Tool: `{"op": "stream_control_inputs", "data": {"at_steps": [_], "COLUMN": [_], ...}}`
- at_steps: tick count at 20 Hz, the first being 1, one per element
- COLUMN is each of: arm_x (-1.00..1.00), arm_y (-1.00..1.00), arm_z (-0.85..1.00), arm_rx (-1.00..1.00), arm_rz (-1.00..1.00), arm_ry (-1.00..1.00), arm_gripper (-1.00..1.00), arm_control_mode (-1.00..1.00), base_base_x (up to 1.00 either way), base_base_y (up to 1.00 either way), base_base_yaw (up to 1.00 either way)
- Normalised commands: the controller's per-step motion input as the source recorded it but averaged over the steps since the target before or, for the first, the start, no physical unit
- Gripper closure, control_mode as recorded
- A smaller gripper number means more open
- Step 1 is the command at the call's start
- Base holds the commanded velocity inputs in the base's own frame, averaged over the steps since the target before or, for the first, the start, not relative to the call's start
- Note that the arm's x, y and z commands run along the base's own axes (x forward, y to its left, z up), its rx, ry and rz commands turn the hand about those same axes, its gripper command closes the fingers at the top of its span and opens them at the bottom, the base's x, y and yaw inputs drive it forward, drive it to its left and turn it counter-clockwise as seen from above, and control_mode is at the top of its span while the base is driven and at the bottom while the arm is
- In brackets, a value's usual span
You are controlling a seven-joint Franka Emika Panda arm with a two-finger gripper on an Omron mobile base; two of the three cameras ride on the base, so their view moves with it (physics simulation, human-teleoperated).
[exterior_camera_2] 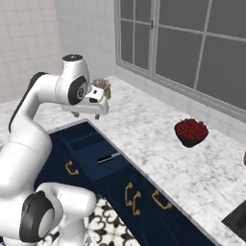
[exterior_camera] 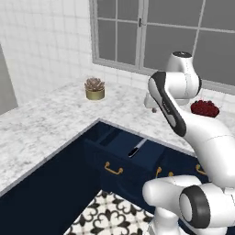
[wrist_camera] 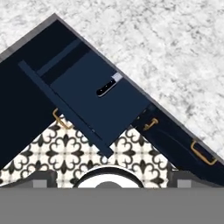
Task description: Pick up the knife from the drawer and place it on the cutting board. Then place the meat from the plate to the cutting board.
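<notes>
The dark navy drawer (exterior_camera: 120, 146) (exterior_camera_2: 89, 161) (wrist_camera: 98, 111) stands pulled out from the corner cabinets. In it lies the knife (exterior_camera: 137, 148) (exterior_camera_2: 107, 158) (wrist_camera: 108, 86), black handle toward the drawer front and silver blade toward the counter. My gripper (exterior_camera_2: 86, 115) hangs open and empty well above the drawer, pointing down at it, with the knife a little ahead of centre in the hand view. The cutting board, the meat and the plate are out of view.
A marble counter (exterior_camera: 50, 119) (exterior_camera_2: 158, 149) wraps the corner. On it stand a potted succulent (exterior_camera: 94, 88) (exterior_camera_2: 102, 86) and a bowl of red fruit (exterior_camera: 204, 109) (exterior_camera_2: 191, 131). Closed drawers with gold handles (exterior_camera_2: 161, 200) run to the right. Patterned floor tiles (exterior_camera: 108, 215) lie below.
</notes>
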Motion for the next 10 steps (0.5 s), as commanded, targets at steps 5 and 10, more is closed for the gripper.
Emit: {"op": "stream_control_inputs", "data": {"at_steps": [5, 10], "arm_x": [0.00, 0.00], "arm_y": [0.00, 0.00], "arm_z": [0.00, 0.00], "arm_rx": [0.00, 0.00], "arm_rz": [0.00, 0.00], "arm_ry": [0.00, 0.00], "arm_gripper": [-1.00, -1.00], "arm_control_mode": [1.00, 1.00], "base_base_x": [0.00, 0.00], "base_base_y": [-0.74, -0.73], "base_base_yaw": [0.48, 0.37]}}
